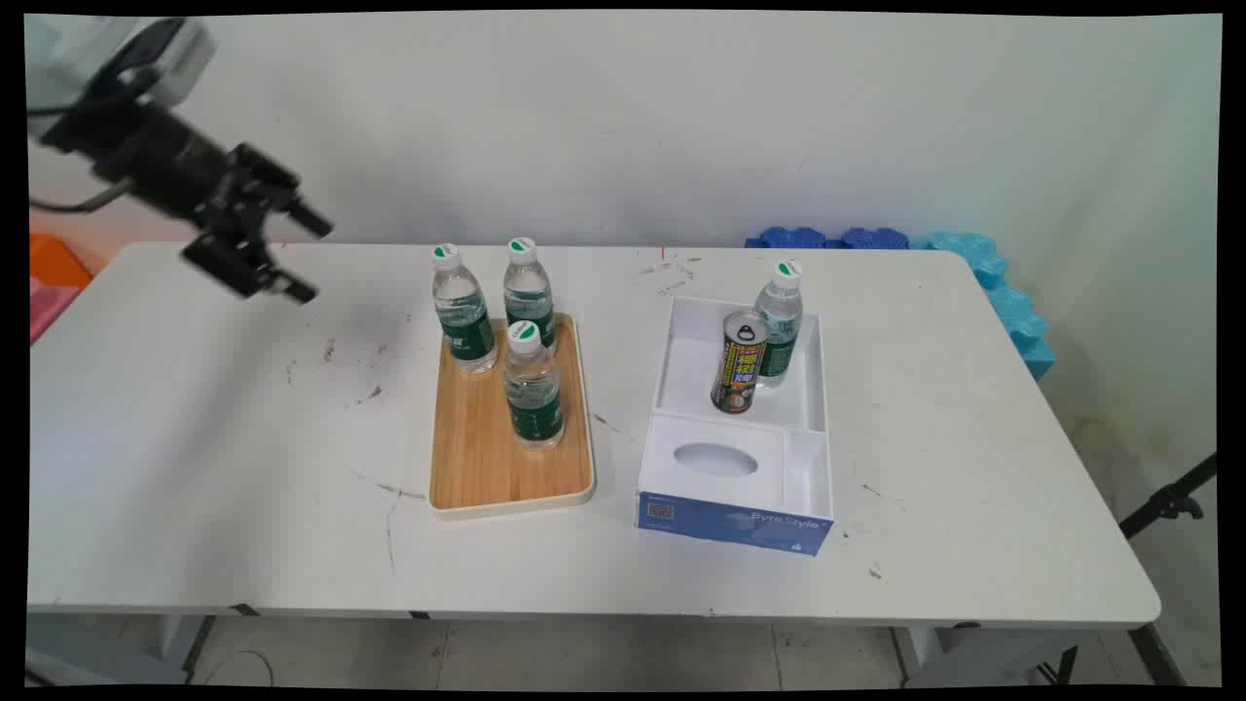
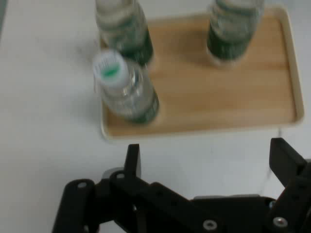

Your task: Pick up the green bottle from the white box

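While the gripper hung with jaws apart, holding nothing, we logged three upright bottles on the wooden tray just ahead of it.

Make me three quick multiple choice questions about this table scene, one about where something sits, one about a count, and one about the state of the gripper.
1. Where does the can stand?
A. on the wooden tray
B. in the white box
C. on the bare table

2. How many water bottles stand on the wooden tray?
A. two
B. three
C. four

3. How is the gripper?
A. open, holding nothing
B. shut on a bottle
C. shut on the can

Answers: 1 B, the can is inside the white box beside a bottle. 2 B, three bottles show on the tray. 3 A, its fingers stand apart above bare table.
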Robot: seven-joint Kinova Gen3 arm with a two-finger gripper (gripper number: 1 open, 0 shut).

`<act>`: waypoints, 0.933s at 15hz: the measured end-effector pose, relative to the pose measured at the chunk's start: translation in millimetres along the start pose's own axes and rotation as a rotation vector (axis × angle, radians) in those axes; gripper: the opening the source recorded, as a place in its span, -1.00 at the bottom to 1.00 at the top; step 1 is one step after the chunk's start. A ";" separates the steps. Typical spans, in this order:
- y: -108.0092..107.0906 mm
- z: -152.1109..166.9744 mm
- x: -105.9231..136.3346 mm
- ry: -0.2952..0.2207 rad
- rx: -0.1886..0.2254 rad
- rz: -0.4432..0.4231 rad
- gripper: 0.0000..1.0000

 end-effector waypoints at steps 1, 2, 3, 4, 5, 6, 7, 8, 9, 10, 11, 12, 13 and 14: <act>-2.8 2.9 14.0 0.013 0.007 -0.003 1.00; -4.3 5.2 23.7 0.023 0.011 -0.007 1.00; -6.3 8.6 37.5 0.037 0.017 -0.013 1.00; -7.2 11.4 47.2 0.045 0.021 -0.018 1.00; -8.5 16.0 61.5 0.058 0.027 -0.025 1.00; -9.4 22.1 78.0 0.072 0.032 -0.034 1.00; -10.0 29.0 94.6 0.086 0.038 -0.044 1.00; -10.3 35.2 108.4 0.098 0.043 -0.052 1.00; -10.4 43.2 124.5 0.111 0.048 -0.063 1.00; -10.4 52.3 140.2 0.122 0.053 -0.073 1.00; -10.0 61.7 155.1 0.132 0.057 -0.082 1.00; -9.1 70.8 167.2 0.140 0.058 -0.090 1.00; -7.6 82.3 181.0 0.149 0.058 -0.099 1.00; -5.9 92.6 191.7 0.155 0.056 -0.109 1.00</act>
